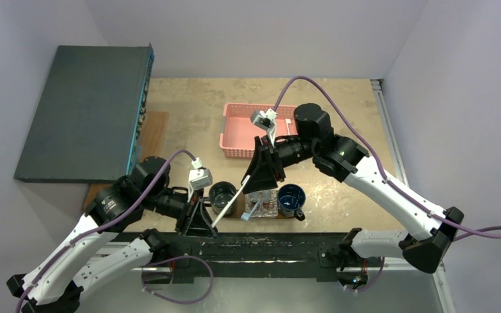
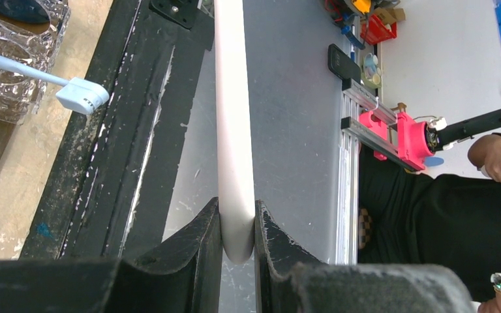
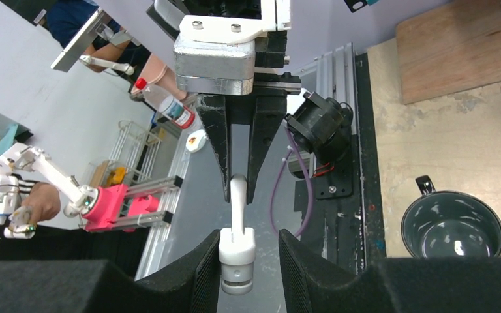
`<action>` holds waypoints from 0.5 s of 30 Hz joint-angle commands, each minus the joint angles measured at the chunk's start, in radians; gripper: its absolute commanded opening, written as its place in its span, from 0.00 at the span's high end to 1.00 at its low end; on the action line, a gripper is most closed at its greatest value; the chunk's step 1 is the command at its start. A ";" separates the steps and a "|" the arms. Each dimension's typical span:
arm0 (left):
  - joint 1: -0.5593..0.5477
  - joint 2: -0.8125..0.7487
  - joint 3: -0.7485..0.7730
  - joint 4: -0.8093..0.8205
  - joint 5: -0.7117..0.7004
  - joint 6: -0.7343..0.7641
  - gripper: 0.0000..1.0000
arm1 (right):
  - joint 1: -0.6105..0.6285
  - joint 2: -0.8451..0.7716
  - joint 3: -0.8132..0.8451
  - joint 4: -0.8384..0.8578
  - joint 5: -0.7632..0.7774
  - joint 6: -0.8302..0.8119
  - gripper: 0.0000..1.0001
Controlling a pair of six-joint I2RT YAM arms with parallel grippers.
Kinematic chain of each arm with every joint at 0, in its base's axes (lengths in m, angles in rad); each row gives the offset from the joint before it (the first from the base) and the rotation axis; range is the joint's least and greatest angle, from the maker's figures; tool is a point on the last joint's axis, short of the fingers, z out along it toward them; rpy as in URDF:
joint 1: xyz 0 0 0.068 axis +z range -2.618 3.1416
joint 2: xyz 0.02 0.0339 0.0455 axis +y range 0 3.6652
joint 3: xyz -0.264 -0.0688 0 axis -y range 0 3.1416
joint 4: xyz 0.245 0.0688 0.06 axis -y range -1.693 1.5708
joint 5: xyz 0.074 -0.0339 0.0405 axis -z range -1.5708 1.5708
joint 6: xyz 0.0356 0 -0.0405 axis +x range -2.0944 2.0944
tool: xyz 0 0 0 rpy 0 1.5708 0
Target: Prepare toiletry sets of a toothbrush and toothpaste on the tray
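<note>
A white toothbrush (image 1: 229, 205) hangs in the air between my two grippers. My left gripper (image 2: 238, 225) is shut on the rounded end of its handle (image 2: 235, 130), high over the table's front rail (image 1: 199, 220). My right gripper (image 3: 248, 251) is open with the capped brush head (image 3: 237, 257) between its fingers; the head lies against the left finger and a gap shows on the right. A second toothbrush (image 2: 81, 96) leans out of a clear glass (image 1: 262, 203). The tray (image 1: 269, 217) shows only as a brown strip under the cups. No toothpaste can be made out.
A dark mug (image 1: 222, 195) and a blue mug (image 1: 291, 197) flank the glass. A pink lattice basket (image 1: 248, 130) stands behind them. A large grey box (image 1: 85, 111) fills the back left, beside a pale wooden board (image 1: 153, 130). The black rail (image 1: 267, 248) runs along the near edge.
</note>
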 commanded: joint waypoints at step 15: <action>0.002 0.011 0.018 0.017 -0.001 0.033 1.00 | 0.017 -0.022 0.010 0.047 -0.029 -0.002 0.84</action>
